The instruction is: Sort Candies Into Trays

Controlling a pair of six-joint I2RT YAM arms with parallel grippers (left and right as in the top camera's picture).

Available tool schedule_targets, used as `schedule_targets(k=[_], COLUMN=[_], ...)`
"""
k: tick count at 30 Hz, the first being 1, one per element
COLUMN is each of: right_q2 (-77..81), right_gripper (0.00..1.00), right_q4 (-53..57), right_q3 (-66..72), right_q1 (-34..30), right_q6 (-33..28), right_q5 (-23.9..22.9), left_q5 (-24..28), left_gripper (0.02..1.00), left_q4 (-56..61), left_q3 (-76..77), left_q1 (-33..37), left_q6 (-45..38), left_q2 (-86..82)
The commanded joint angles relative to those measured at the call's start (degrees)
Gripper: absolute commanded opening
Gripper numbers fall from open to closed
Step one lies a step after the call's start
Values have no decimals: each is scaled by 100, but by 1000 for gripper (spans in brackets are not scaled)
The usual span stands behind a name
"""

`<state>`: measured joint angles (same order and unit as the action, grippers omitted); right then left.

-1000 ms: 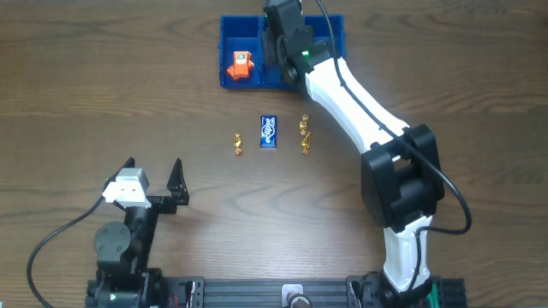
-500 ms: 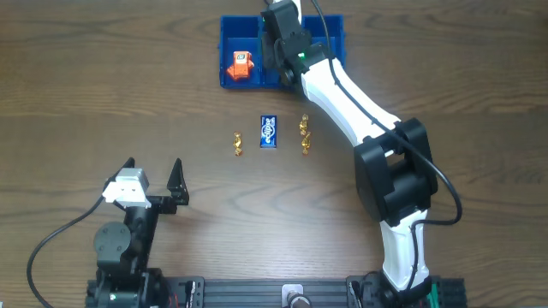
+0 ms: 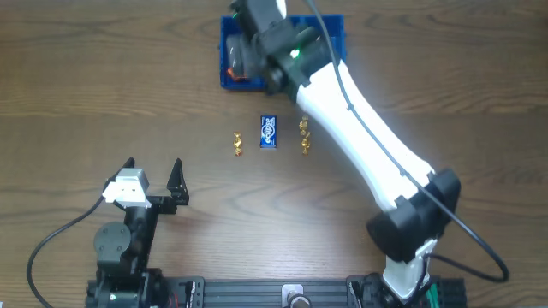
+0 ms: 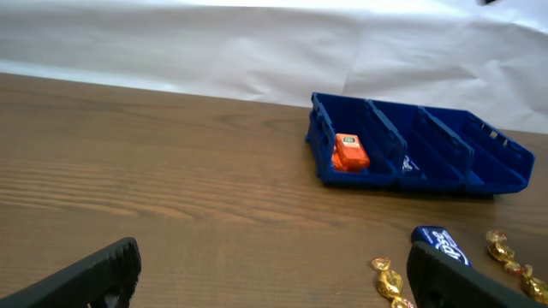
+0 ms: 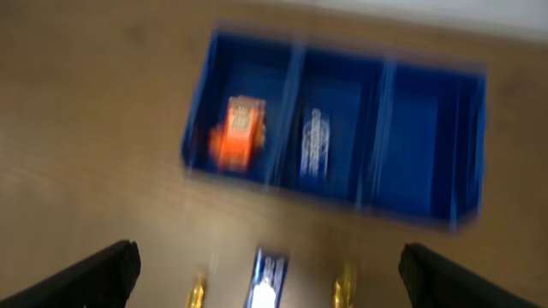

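- The blue candy bar [image 3: 269, 131] on the table [image 3: 103, 85] carried pale print, too small to read.
- The orange candy [image 4: 350, 152] in the tray [image 4: 445, 178] bore a dark mark, equally unreadable.

The left arm [image 3: 128, 235] sits folded back over its own base, short and compact. The left hand [image 3: 152, 168] is held just ahead of the base, its two dark fingers [image 3: 177, 174] spread wide with nothing between them; in its wrist view one finger stands at each lower corner. The right arm [image 3: 360, 128] is stretched long, its white links running in a nearly straight line from the dark joint [image 3: 411, 224] up and across the middle. The right hand [image 3: 247, 58] is lifted and looks downward, its fingers [image 5: 86, 278] parted wide and holding nothing.
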<state>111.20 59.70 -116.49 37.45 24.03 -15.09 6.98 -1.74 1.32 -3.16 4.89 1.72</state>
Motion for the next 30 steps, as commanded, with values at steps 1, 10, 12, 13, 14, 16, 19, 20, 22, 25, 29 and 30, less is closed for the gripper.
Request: schedule_targets(k=[1,10,12,13,14,16,19,20,22,25,29,30], right_q2=[166,981,1178,1274,1364,1506,1681,1696,1720,1740,1808,1808], right_gripper=[1000,1000,1000,1000,1000,1000,1000,1000,996,906,645,564], right_q4=[579,-544,-636,-675,-702,-704,-723,-723,-765,-848,-868,-870], right_q3=[787,1969,1969,1969,1969,1969,1969,1969,1969,1974,1974,1974], right_q1=[225,223,223,221,201,140,68,59,55,-7,-46,-46], right_q6=[1204,1526,1665,1672,1676,1781,1779,1779,1777,1773,1773,1773], right_q5=[-87,533,577,584,625,640,798,815,817,903,944,944], left_q5=[116,116,116,116,116,116,116,116,116,118,116,116], left_gripper=[998,998,998,998,998,998,998,998,998,998,998,998], left_q4=[-208,-208,-208,-208,-208,-208,-208,-208,-208,-208,-208,-208], left_q3=[-105,-105,-105,-105,-105,-105,-105,-105,-105,-105,-105,-105], left_q1=[13,13,13,13,13,13,13,13,13,13,13,13], left_q6=[44,44,44,44,42,42,44,44,44,44,42,44], left_q2=[-22,-22,-22,-22,-22,-22,-22,-22,-22,-22,-22,-22])
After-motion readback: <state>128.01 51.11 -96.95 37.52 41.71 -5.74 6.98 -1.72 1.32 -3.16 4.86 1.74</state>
